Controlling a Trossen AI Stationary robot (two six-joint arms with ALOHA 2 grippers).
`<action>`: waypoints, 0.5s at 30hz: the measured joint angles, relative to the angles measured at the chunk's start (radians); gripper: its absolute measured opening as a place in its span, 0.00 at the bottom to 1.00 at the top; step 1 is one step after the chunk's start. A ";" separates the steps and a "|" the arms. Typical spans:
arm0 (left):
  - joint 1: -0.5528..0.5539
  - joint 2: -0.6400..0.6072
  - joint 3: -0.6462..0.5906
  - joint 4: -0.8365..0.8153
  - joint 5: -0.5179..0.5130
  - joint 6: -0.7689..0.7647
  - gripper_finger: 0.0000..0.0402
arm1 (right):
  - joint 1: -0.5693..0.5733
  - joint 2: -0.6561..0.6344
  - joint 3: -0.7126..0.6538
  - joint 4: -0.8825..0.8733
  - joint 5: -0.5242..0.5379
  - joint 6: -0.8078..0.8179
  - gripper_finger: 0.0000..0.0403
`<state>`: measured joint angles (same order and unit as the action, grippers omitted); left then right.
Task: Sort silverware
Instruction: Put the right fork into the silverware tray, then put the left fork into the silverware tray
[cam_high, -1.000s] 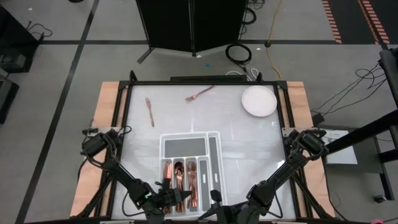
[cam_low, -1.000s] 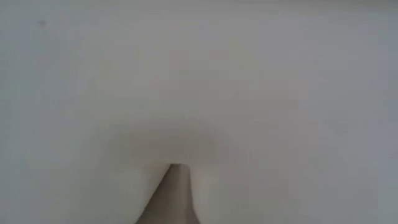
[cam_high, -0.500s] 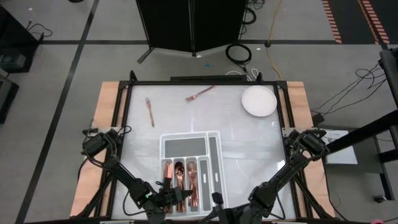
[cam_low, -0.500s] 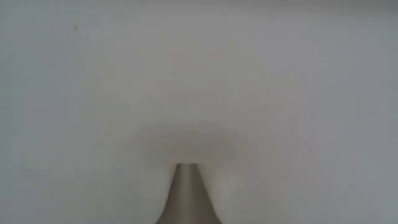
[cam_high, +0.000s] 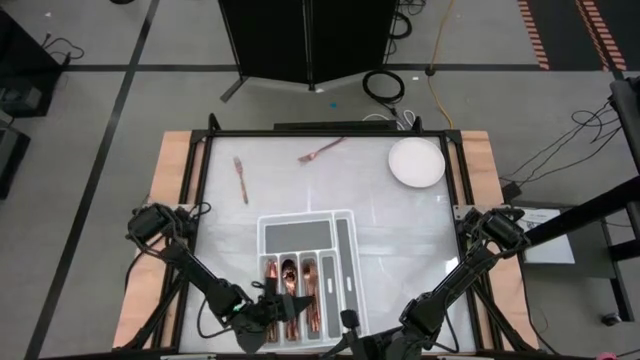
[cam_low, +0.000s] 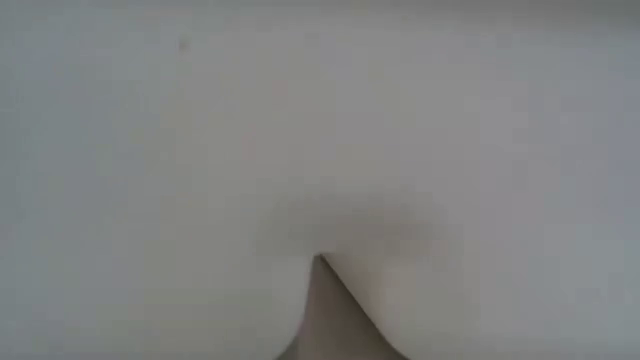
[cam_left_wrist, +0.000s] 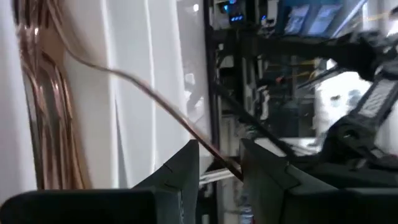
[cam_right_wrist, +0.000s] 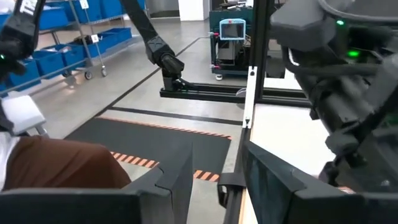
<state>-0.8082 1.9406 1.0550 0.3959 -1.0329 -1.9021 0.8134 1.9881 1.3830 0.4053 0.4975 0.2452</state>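
Two forks lie loose on the counter (cam_high: 400, 225): one fork (cam_high: 240, 179) upper left, another fork (cam_high: 321, 151) top middle. More silverware (cam_high: 295, 285) fills the tray (cam_high: 345, 250). The left claw (cam_left_wrist: 219, 168) is part open around a thin copper piece (cam_left_wrist: 143, 87) over the tray. The right claw (cam_right_wrist: 217, 171) waits at the bottom edge, open, empty.

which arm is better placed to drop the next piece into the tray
Left. Its tool is part open around a copper utensil right over the white tray. The right tool sits empty near the table's front edge.
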 joint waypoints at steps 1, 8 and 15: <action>0.007 -0.005 0.000 -0.004 0.018 0.019 0.28 | -0.002 0.000 0.000 0.000 0.000 -0.007 0.32; 0.043 -0.014 -0.001 -0.060 0.172 0.023 0.28 | -0.008 0.000 0.000 -0.012 0.000 -0.018 0.32; 0.059 -0.046 0.000 -0.081 0.202 0.216 0.28 | -0.006 0.000 0.000 -0.076 -0.006 0.001 0.32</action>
<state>-0.7497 1.8949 1.0546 0.3154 -0.8313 -1.6862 0.8071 1.9878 1.3827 0.3295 0.4911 0.2467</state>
